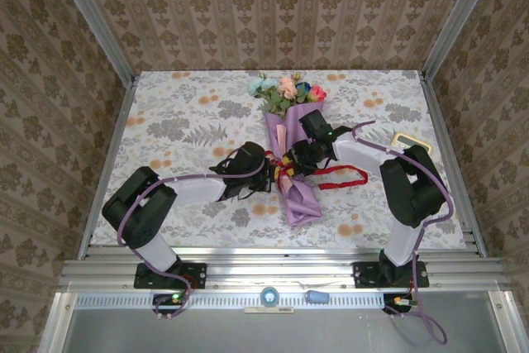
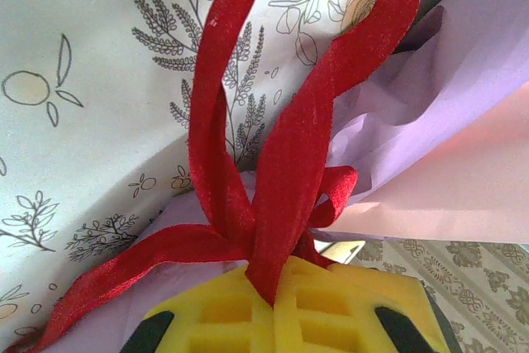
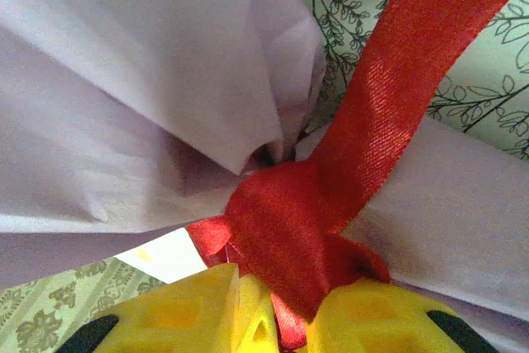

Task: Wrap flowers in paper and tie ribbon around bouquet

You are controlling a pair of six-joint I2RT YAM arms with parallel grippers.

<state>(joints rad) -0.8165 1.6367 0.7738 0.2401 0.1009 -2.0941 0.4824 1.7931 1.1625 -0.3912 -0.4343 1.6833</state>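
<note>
The bouquet lies lengthwise in the middle of the table. Its flowers [image 1: 287, 89] point to the far side, out of the lilac paper [image 1: 295, 181] cone. The red ribbon [image 1: 340, 176] is wound round the cone's waist, and its loose end trails to the right. My left gripper [image 1: 269, 167] is at the cone's left side. In the left wrist view it [image 2: 273, 285] is shut on a ribbon [image 2: 291, 142] loop, beside the paper [image 2: 413, 97]. My right gripper [image 1: 291, 159] is over the waist. In the right wrist view it [image 3: 288, 307] is closing on the ribbon [image 3: 388, 97] knot against the paper [image 3: 140, 80].
A small pale rectangular object [image 1: 411, 140] lies on the flowered tablecloth [image 1: 182, 113] just beyond the elbow of the right arm. Metal rails [image 1: 443, 146] edge the table, and wallpapered walls close it in on three sides.
</note>
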